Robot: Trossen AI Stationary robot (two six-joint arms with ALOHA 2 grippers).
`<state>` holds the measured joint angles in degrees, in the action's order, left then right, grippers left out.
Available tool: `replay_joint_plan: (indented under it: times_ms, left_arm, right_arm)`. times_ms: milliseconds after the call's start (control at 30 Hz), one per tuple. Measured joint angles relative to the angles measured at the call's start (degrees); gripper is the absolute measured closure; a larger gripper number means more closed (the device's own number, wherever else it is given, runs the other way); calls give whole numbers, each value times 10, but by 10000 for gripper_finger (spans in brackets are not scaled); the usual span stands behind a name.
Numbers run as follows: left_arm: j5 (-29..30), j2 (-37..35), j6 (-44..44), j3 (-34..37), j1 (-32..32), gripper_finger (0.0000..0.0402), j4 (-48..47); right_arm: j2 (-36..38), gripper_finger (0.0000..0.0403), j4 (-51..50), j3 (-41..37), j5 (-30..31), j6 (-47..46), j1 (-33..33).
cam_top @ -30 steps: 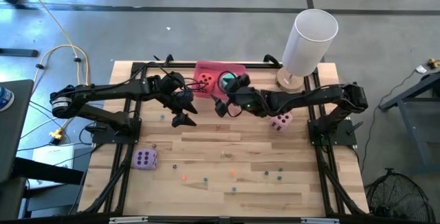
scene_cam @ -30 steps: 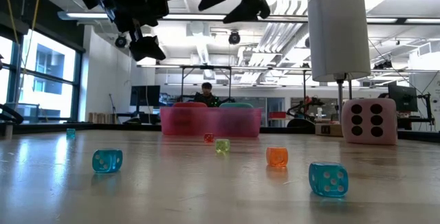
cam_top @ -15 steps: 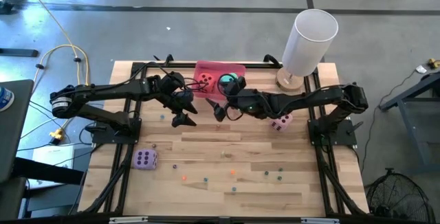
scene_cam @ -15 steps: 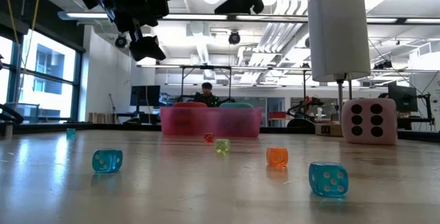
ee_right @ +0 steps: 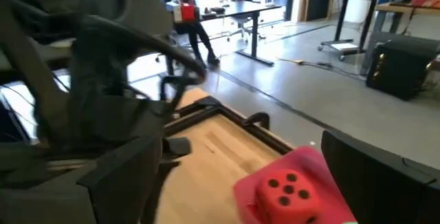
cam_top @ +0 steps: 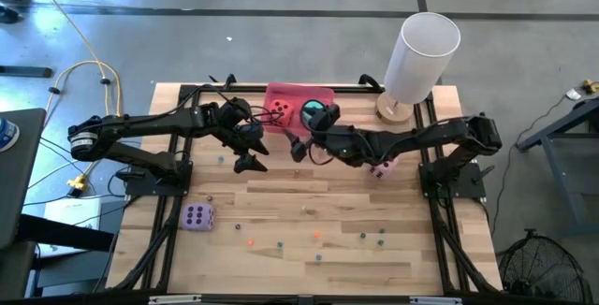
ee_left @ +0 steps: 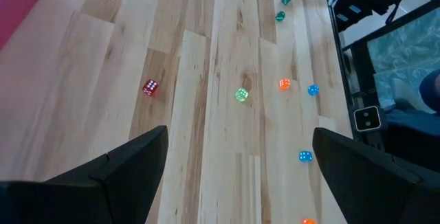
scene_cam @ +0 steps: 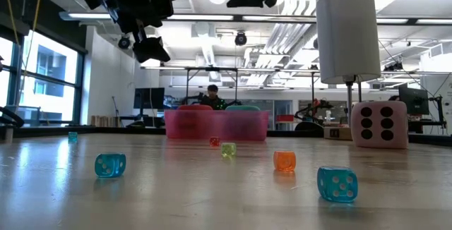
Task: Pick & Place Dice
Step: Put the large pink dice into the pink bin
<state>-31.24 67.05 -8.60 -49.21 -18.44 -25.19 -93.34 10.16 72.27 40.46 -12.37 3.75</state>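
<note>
The pink tray [cam_top: 318, 93] stands at the far middle of the table with a red die [cam_top: 278, 108] and a teal die [cam_top: 308, 114] in it. A pink die [cam_top: 384, 167] rests on the table, partly under my right arm. A purple die [cam_top: 197, 216] sits near the left edge. Tiny dice [scene_cam: 110, 164] lie scattered over the near half. My left gripper [cam_top: 250, 153] hangs open above the table, left of the tray. My right gripper [cam_top: 295, 146] is open in the air just in front of the tray, pointing past the red die [ee_right: 289, 189].
A tall white cylinder [cam_top: 421, 57] on a wooden base stands at the far right corner. Black frame rails run along the table's edges. The left wrist view shows red [ee_left: 150, 87], green [ee_left: 241, 95] and orange [ee_left: 284, 84] tiny dice on bare wood below the left gripper.
My right gripper has risen a little and tipped up toward level, rolling slightly, while its arm has swung a bit farther over the pink die. It has stayed open. No die has moved.
</note>
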Motion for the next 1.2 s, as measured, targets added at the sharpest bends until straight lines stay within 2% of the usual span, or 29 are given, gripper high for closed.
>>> replay_joint_plan:
  times_ms: [233,433,533,633,800,867,967,1067,1200]
  left_arm:
    - [0,0,0,0,0,49,0]
    - [0,0,0,0,0,49,0]
    - [0,0,0,0,0,49,0]
    - [0,0,0,0,0,49,0]
    - [0,0,0,0,0,49,1]
    - [0,0,0,0,0,49,3]
    - [0,0,0,0,0,49,10]
    - [0,0,0,0,0,49,18]
    - [0,0,0,0,0,49,21]
  right_arm:
    - [0,3,36,0,15,20,15]
    - [0,3,22,0,16,22,18]
    - [0,3,-11,0,37,63,30]
    - [1,3,-53,0,114,127,56]
    - [8,3,-78,0,331,196,120]
    - [8,3,-76,0,395,213,153]
    - [15,3,-74,0,432,224,209]
    - [25,3,-74,0,436,223,265]
    - [27,3,-76,0,423,175,331]
